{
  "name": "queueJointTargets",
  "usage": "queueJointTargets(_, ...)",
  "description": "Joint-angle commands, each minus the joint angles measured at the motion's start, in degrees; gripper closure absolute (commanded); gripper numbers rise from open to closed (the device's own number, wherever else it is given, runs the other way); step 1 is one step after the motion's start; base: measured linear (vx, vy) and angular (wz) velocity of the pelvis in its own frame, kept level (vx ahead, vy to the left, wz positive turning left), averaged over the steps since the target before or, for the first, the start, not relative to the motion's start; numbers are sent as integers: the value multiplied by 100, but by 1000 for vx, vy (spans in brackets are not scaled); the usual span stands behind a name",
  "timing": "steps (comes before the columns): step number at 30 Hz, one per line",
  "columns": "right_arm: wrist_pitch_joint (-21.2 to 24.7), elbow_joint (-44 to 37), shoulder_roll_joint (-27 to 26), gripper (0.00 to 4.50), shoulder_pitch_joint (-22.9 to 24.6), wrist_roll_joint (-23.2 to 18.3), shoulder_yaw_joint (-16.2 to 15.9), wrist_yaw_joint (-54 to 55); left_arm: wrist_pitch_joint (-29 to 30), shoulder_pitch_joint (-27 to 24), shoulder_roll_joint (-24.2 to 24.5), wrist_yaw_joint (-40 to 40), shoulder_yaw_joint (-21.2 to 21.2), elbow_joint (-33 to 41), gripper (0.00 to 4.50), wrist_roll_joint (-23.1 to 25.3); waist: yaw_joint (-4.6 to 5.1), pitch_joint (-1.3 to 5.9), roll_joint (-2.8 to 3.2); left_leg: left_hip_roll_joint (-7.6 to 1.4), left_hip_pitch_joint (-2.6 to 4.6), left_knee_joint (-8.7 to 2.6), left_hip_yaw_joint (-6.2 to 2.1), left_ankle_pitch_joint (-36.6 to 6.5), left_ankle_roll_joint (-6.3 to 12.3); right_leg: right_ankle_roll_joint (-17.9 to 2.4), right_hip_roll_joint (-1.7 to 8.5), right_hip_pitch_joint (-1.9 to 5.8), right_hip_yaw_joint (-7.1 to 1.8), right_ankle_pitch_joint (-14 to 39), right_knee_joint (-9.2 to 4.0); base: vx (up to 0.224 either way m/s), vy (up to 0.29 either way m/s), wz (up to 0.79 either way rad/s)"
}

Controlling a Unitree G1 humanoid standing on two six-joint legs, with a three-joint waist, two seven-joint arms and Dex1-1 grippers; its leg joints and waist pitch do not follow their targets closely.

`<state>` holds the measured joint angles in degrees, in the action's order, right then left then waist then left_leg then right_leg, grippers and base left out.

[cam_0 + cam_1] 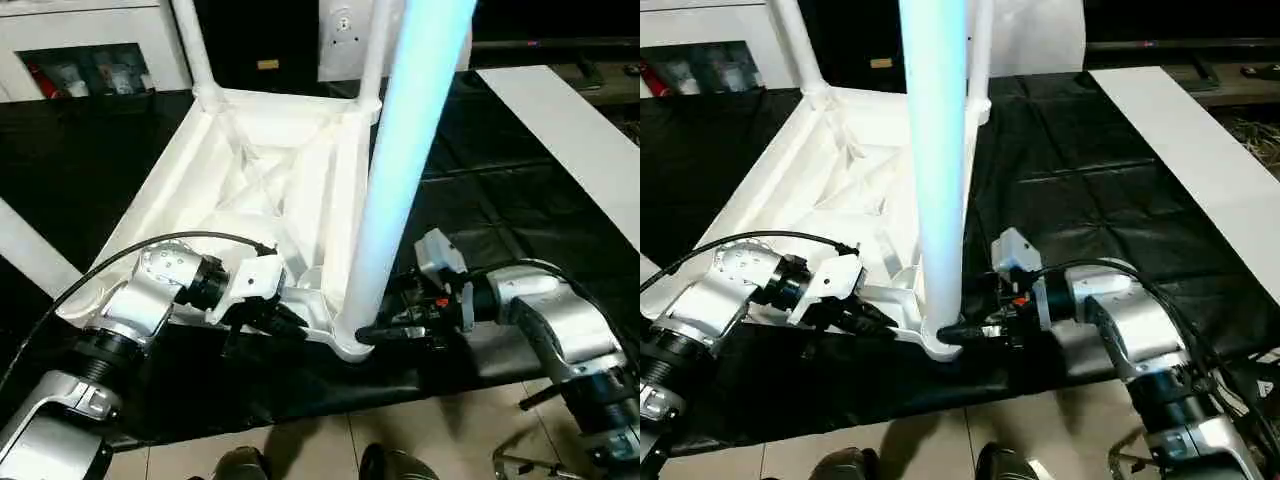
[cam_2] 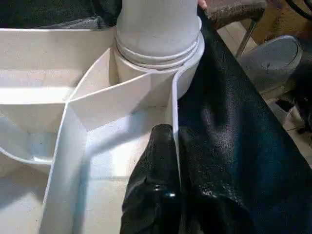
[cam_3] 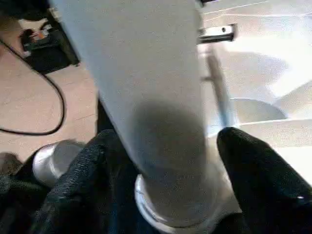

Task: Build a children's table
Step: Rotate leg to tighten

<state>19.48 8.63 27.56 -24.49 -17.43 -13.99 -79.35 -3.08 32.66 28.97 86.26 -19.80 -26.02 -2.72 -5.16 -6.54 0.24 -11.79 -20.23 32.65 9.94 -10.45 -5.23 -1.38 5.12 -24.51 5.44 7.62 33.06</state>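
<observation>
Straddling the foot of the near leg with my right gripper, I have its jaws spread, one finger on either side of the tube just above the corner socket; whether the pads touch the tube I cannot tell. The leg's long axis runs upright, rising from that socket past the top of my view, so my right arm is the nearer one and comes at it level from the right.

My left gripper has its jaws pressed together on the thin near rim of the upturned children's table, just beside the same socket, and I judge this steadies the piece. The table lies ribbed side up on a black sheet, with two more legs standing in the far corners.

The next move, as I judge it, turns on closing around the tube and seating it along its own axis. To my right the sheet gives open room; a flat white board lies well apart. Close below the socket the sheet ends at tiled floor.
</observation>
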Motion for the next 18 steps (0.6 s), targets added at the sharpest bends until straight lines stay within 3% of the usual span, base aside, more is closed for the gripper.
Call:
queueJointTargets(1,-63,40,-7,149,-40,-12,-47,-110,-97,62,-32,256,-224,-2,450,46,32,445,-32,-123,-6,-325,25,-929,479,-1205,281,381,-295,1768,-323,0,0,0)
queueJointTargets(6,-88,126,-17,196,-94,-1,-124,-213,-159,92,-13,253,-219,-78,450,87,27,440,-45,-116,-4,-327,26,-992,445,-1126,289,382,-294,1984,-348,0,0,0)
queueJointTargets(10,-82,206,-15,226,-137,-9,-173,-303,-155,97,-10,234,-214,-105,450,84,21,454,-35,-122,-6,-324,25,-906,459,-1168,279,379,-293,1817,-326,0,0,0)
queueJointTargets(16,192,73,-44,243,-56,-169,-164,-275,179,43,-120,39,-121,-32,450,-34,12,459,-17,-124,-12,-322,23,-876,463,-1241,278,391,-290,1691,-310,0,0,0)
queueJointTargets(18,374,-80,-186,245,14,-206,-86,58,409,39,-266,-284,-57,20,450,-28,13,452,-48,-124,-13,-322,26,-894,458,-1237,277,392,-292,1724,-311,0,0,0)
